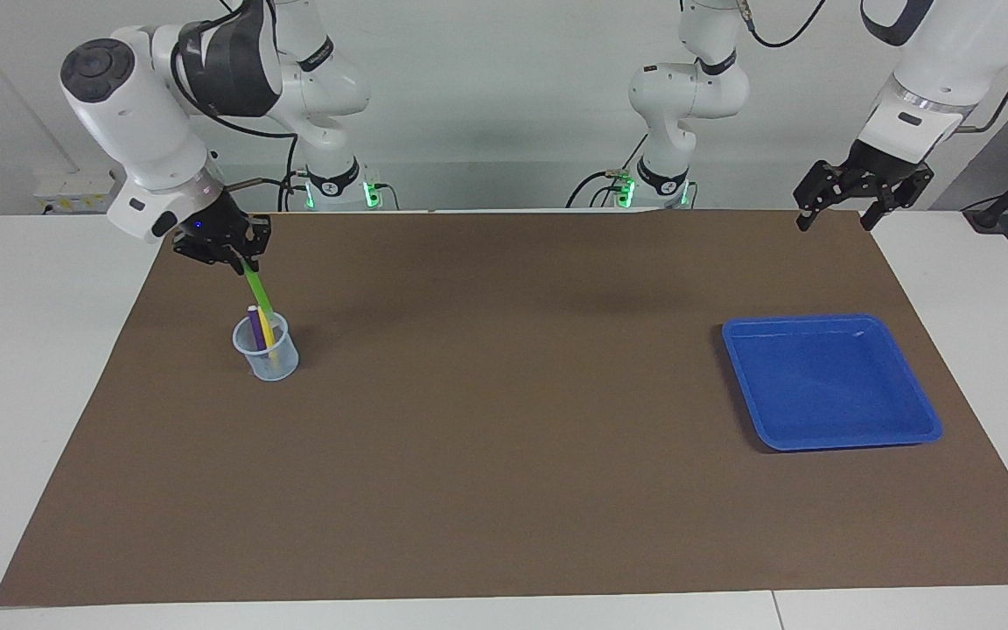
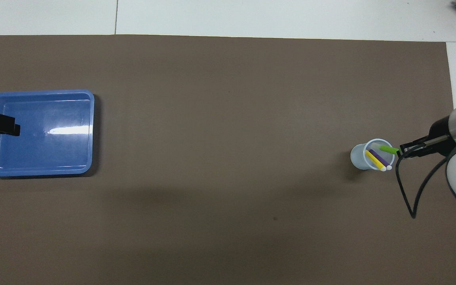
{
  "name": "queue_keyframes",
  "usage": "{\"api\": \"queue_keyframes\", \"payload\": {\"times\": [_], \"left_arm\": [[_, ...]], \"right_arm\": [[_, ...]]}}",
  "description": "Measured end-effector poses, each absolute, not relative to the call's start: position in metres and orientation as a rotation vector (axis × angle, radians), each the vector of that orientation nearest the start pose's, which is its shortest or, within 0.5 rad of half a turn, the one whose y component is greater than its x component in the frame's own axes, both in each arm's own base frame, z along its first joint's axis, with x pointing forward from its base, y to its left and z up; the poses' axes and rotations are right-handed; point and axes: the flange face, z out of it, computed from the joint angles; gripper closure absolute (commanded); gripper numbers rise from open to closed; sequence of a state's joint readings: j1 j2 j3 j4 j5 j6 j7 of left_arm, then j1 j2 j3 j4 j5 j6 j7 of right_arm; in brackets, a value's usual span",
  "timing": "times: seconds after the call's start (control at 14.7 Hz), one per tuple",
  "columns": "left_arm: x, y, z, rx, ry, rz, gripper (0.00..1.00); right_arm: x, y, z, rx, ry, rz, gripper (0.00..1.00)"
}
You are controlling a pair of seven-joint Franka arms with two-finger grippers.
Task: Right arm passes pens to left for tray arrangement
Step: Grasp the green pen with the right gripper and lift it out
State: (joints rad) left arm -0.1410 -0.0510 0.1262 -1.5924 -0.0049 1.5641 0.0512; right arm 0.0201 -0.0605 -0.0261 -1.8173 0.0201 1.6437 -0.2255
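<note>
At the upper left of the facing view, the green pen (image 1: 257,294), light, stiff and probably slick, is pinched at its top by the right gripper (image 1: 235,261) above the cup (image 1: 267,354), while the left gripper (image 1: 839,210) hangs released at the upper right.

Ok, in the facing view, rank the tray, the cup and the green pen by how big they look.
1. blue tray, largest by far.
2. cup.
3. green pen, slimmest; it hangs partly lifted from the right gripper, lower end inside the cup.
</note>
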Motion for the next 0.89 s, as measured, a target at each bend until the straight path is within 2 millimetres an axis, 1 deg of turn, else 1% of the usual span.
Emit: {"api": "queue_keyframes", "payload": {"times": [0.14,0.27,0.55,0.61,0.68,0.82,0.89], "left_arm": [[0.538,-0.007,0.641,-3.151,0.104,-0.035,0.0],[0.538,-0.007,0.641,-3.151,0.104,-0.035,0.0],[0.538,-0.006,0.643,-3.15,0.103,-0.048,0.0],[0.539,-0.006,0.644,-3.15,0.102,-0.063,0.0],[0.539,-0.005,0.646,-3.15,0.1,-0.077,0.0],[0.539,-0.004,0.65,-3.148,0.097,-0.108,0.0],[0.539,-0.003,0.651,-3.148,0.096,-0.12,0.0]], "right_arm": [[0.531,0.013,0.558,-3.017,-0.335,0.133,1.0],[0.53,0.026,0.563,-2.94,-0.311,0.107,1.0],[0.53,0.044,0.567,-2.801,-0.128,0.108,1.0],[0.529,0.055,0.567,-2.781,-0.133,0.119,1.0],[0.527,0.071,0.567,-2.765,-0.138,0.137,1.0],[0.521,0.106,0.569,-2.721,-0.062,0.182,1.0],[0.519,0.119,0.57,-2.697,-0.009,0.201,1.0]]}}
